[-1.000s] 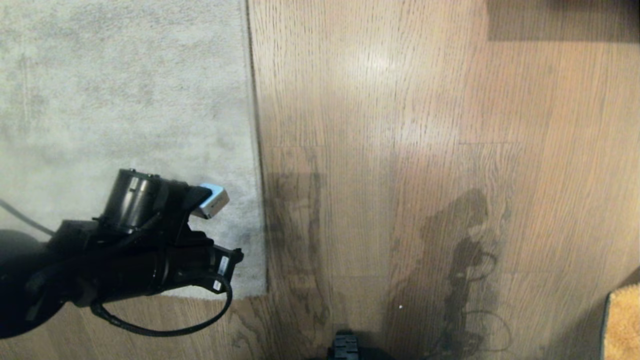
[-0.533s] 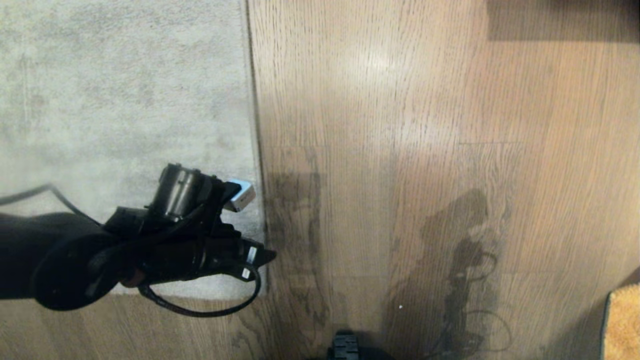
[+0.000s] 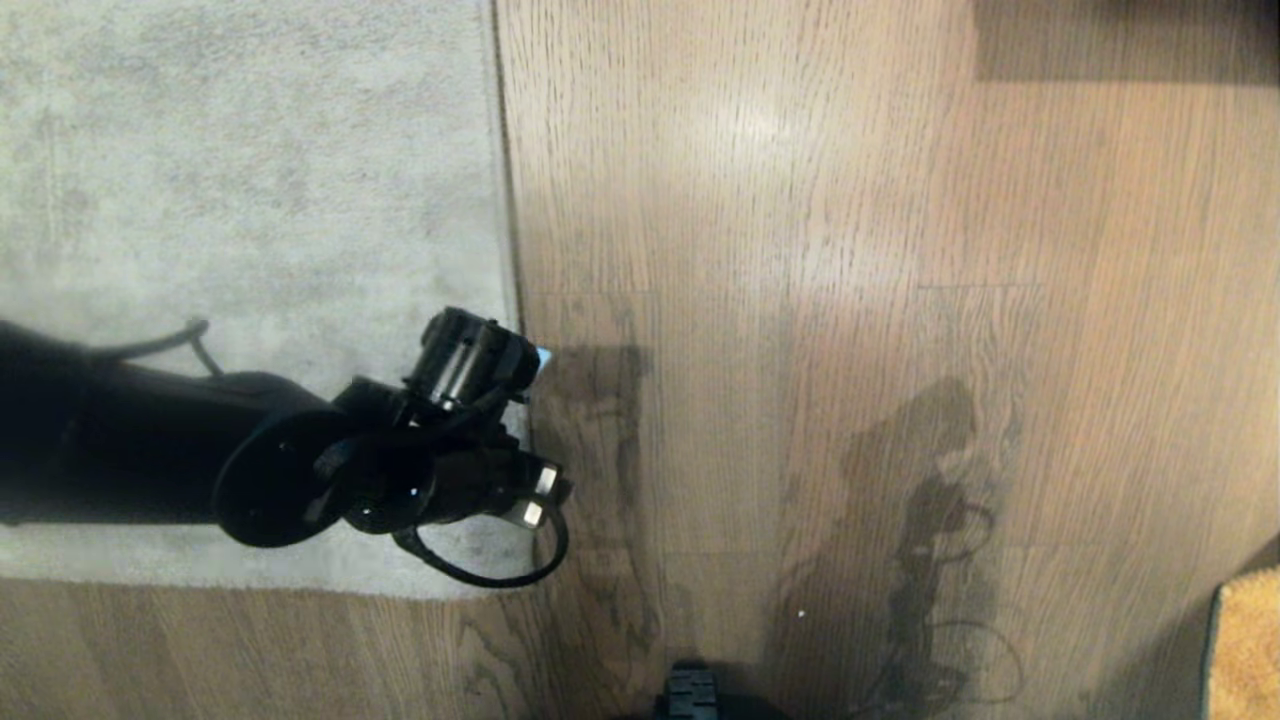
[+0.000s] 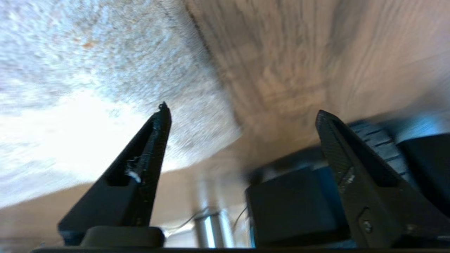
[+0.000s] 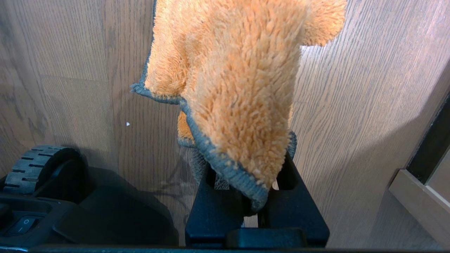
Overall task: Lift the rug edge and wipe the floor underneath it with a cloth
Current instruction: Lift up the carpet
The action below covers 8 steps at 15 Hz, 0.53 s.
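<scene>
The rug edge (image 3: 515,300) lies flat on the floor (image 3: 800,250), its corner (image 3: 520,590) nearest the robot. Above that corner hangs the left gripper (image 4: 242,116), jaws spread wide and holding nothing. Well away from the rug, the right gripper (image 5: 251,196) is clamped on the cloth (image 5: 239,80), over bare floor beside the robot's base (image 5: 42,211).

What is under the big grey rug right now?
The light grey short-pile rug lies flat on the brown wood-plank floor, covering whatever is beneath. The open left gripper hangs over its corner.
</scene>
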### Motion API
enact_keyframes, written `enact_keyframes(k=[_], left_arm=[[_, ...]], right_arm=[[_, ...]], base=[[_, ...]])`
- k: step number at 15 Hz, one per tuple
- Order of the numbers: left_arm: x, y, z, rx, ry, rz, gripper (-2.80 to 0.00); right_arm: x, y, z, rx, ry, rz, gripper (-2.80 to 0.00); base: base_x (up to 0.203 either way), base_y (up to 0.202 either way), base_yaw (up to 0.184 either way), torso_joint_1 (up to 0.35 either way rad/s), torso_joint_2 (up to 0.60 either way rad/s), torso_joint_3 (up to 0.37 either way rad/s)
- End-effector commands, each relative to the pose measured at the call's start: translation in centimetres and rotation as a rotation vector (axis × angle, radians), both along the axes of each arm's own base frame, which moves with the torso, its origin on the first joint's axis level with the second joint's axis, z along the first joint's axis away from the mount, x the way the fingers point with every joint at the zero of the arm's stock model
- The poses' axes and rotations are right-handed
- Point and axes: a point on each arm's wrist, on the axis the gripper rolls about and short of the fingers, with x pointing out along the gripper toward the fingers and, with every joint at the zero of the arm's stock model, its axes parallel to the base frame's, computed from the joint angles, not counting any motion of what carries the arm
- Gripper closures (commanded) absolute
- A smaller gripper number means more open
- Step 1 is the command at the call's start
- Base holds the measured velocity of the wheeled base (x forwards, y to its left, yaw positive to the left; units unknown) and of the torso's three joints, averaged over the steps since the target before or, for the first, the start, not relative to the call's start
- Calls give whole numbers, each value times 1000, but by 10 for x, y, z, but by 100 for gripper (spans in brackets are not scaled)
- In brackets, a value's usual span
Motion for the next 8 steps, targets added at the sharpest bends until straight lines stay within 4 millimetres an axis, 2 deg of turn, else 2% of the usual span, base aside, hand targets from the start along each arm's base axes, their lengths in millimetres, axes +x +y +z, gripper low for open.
enact_keyframes(k=[1,8], left_arm=[[6,-8,3,50,11,18,-280],[11,-14,5,241,-33,116,-280]], right_arm=[[0,0,0,-1,2,1,0],[0,0,0,-1,2,1,0]], base=[[0,0,0,0,0,0],[0,0,0,0,0,0]])
